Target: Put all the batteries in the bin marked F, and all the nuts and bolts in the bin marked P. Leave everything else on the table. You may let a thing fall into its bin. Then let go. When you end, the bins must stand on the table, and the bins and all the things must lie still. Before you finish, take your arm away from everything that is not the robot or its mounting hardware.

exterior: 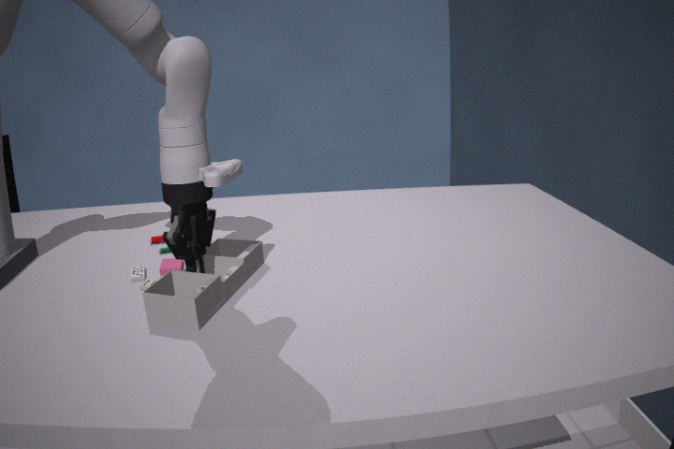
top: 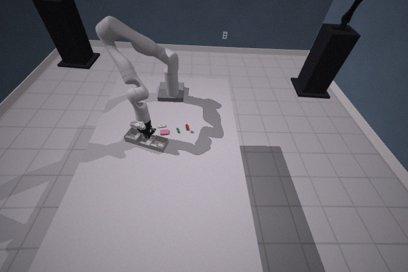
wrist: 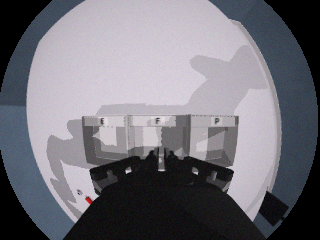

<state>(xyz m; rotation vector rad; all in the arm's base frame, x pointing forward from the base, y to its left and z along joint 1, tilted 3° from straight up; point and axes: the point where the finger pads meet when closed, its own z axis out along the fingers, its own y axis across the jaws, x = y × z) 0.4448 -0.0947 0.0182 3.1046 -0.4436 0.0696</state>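
Observation:
My gripper (top: 148,137) (exterior: 195,270) (wrist: 161,153) is shut, with no thing seen between its fingers. It points down, low at the middle bin, marked F (wrist: 158,121); its exact depth is hidden. The bin marked P (wrist: 217,121) is on one side and the bin marked E (wrist: 103,121) on the other, in one joined grey row. A red cylinder (top: 187,127) (exterior: 157,239) (wrist: 89,200), like a battery, lies on the table. A smaller green one (top: 178,130) (exterior: 165,250) lies near it. A small grey metal piece (top: 191,131) (wrist: 79,192) lies beside the red one. Bin contents are unclear.
A pink block (top: 164,132) (exterior: 171,266) lies close behind the bins, on the robot's side. A white domino-like piece (top: 161,126) (exterior: 138,273) and a cream one (exterior: 148,284) lie near it. The arm's base (top: 170,96) stands farther back.

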